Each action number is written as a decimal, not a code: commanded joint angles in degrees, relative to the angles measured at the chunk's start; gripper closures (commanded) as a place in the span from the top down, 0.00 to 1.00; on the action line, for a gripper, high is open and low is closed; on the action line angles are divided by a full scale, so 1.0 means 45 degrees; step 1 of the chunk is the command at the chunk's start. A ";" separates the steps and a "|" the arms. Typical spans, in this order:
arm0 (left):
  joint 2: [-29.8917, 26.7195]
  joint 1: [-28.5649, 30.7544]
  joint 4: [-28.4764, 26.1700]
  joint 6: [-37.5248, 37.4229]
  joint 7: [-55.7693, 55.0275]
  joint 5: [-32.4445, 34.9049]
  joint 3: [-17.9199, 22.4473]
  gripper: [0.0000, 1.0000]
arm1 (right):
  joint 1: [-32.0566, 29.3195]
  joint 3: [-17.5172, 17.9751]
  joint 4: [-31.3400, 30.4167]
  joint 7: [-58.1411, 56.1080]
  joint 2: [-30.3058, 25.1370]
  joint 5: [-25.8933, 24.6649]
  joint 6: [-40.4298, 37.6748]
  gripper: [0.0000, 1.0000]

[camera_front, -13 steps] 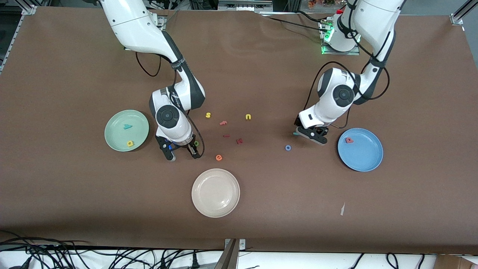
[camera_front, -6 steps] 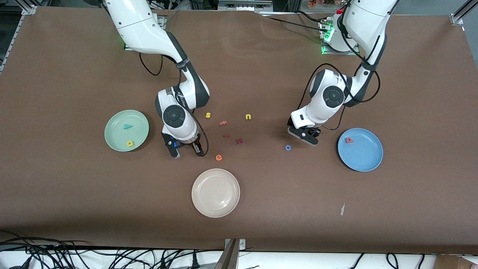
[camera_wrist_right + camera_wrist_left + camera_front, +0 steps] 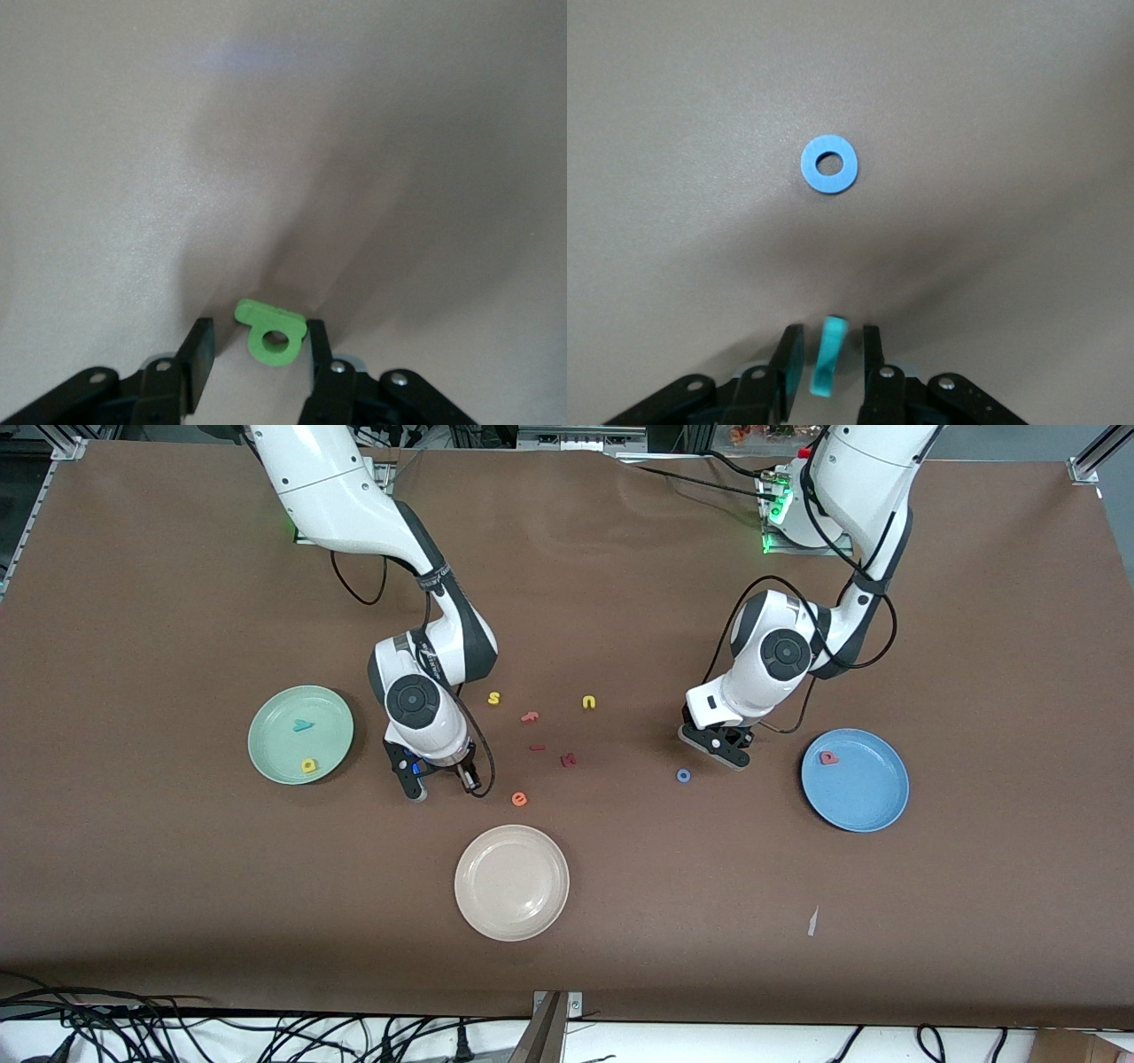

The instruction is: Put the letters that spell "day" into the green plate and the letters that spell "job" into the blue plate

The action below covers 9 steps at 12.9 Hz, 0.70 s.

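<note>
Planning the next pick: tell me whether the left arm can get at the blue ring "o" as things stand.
Probably yes, after a drop-off. The blue ring "o" lies flat on bare table just beside the left gripper, nothing around it. But a teal letter stands between that gripper's fingers, so it would likely have to go to the blue plate first.

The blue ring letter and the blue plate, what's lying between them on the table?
Nothing lies on it. In the front view, only bare brown table separates the blue ring "o" from the blue plate.

Matt foam letters such as the blue ring "o" (image 3: 829, 165) lie on a smooth matt brown table (image 3: 177, 921)
</note>
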 commanded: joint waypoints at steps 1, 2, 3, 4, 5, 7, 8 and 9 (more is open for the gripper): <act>0.0097 -0.0166 0.0178 0.0101 0.0287 -0.0054 0.0191 0.22 | 0.0035 -0.0044 0.0071 0.0131 0.0108 0.0201 -0.0094 0.47; 0.0097 -0.0166 0.0178 0.0082 0.0286 0.0082 0.0210 0.14 | 0.0035 -0.0044 0.0071 0.0131 0.0089 0.0181 -0.0094 0.47; 0.0058 -0.0146 0.0178 0.0081 0.0286 0.0238 0.0249 0.08 | 0.0035 -0.0044 0.0071 0.0131 0.0088 0.0200 -0.0094 0.46; -0.0058 -0.0127 0.0178 0.0043 0.0286 0.0356 0.0365 0.00 | 0.0035 -0.0044 0.0071 0.0131 0.0088 0.0181 -0.0094 0.42; -0.0272 -0.0088 0.0159 -0.0054 0.0267 0.0396 0.0483 0.00 | 0.0035 -0.0044 0.0071 0.0131 0.0088 0.0181 -0.0094 0.38; -0.1148 0.0320 0.0100 -0.0889 0.0208 0.0474 0.0717 0.00 | 0.0035 -0.0063 0.0071 0.0151 0.0049 0.0181 -0.0113 0.28; -0.1675 0.0883 0.0081 -0.1553 0.0228 0.0513 0.0737 0.01 | 0.0035 -0.0063 0.0071 0.0131 0.0049 0.0200 -0.0114 0.24; -0.2183 0.1663 0.0022 -0.2101 0.0286 0.0881 0.0738 0.02 | 0.0035 -0.0063 0.0071 0.0131 0.0049 0.0181 -0.0114 0.21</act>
